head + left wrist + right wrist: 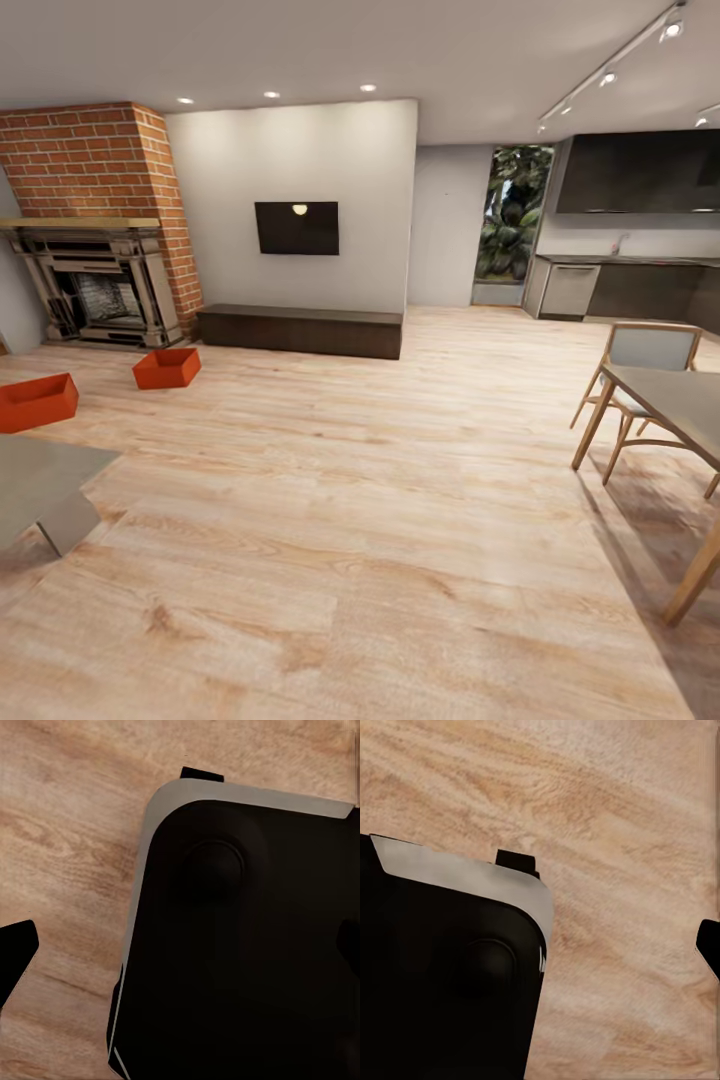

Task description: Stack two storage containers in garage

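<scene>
Two orange-red storage containers sit on the light wood planks of the living room at the left of the head view. One container (pixel 167 368) is in front of the brick fireplace (pixel 95 290), and the other container (pixel 35 402) lies nearer, by the picture's left edge. Both are lidless and look empty. The garage and its floor are out of view. In the left wrist view my left gripper (pixel 187 952) hangs open over my black base (pixel 240 945), one fingertip (pixel 16 952) showing at the edge. My right gripper (pixel 540 952) is open too, holding nothing.
A grey low table (pixel 40 485) stands close at the left, just before the nearer container. A dark TV bench (pixel 300 330) runs along the back wall. A wooden dining table (pixel 675 400) and chair (pixel 645 355) stand at the right. Wide wood floor (pixel 360 500) lies between.
</scene>
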`<state>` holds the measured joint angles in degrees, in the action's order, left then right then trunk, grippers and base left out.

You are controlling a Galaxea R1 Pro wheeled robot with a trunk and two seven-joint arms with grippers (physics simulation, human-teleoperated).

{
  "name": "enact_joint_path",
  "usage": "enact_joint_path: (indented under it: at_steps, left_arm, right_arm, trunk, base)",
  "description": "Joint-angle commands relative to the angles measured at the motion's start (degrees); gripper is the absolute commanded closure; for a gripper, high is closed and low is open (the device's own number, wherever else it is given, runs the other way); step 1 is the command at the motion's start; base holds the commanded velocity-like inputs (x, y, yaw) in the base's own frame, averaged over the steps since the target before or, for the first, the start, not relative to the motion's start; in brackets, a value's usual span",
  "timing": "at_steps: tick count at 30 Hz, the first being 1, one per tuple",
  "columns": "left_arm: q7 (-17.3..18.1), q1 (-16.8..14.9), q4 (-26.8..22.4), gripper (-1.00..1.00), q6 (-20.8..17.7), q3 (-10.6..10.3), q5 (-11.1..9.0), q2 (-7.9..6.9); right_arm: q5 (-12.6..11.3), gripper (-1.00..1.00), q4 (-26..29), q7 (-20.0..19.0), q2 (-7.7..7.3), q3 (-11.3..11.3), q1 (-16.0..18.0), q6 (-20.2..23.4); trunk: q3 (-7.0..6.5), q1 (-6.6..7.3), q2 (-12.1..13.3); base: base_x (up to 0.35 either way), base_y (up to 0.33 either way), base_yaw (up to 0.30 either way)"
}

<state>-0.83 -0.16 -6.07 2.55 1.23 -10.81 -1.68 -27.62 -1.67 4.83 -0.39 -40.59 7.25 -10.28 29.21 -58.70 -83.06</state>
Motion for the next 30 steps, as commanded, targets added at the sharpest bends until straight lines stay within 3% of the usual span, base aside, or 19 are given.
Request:
enact_joint_path:
  at_steps: [1, 30]
  left_arm:
    - [0.0, 0.0, 0.0, -1.0, 0.1, 0.1, -0.3, 0.01]
    - [0.0, 0.0, 0.0, -1.0, 0.2, 0.1, -0.3, 0.01]
  right_arm:
    - [-0.4, -1.0, -0.1, 0.0, 0.03, -0.5, 0.0, -0.3]
    - [-0.4, -1.0, -0.1, 0.0, 0.03, -0.5, 0.0, -0.3]
  trunk:
    - [0.05, -0.03, 0.0]
    - [0.05, -0.03, 0.0]
  base:
    - [0.323, 0.0, 0.0]
    - [0.323, 0.0, 0.0]
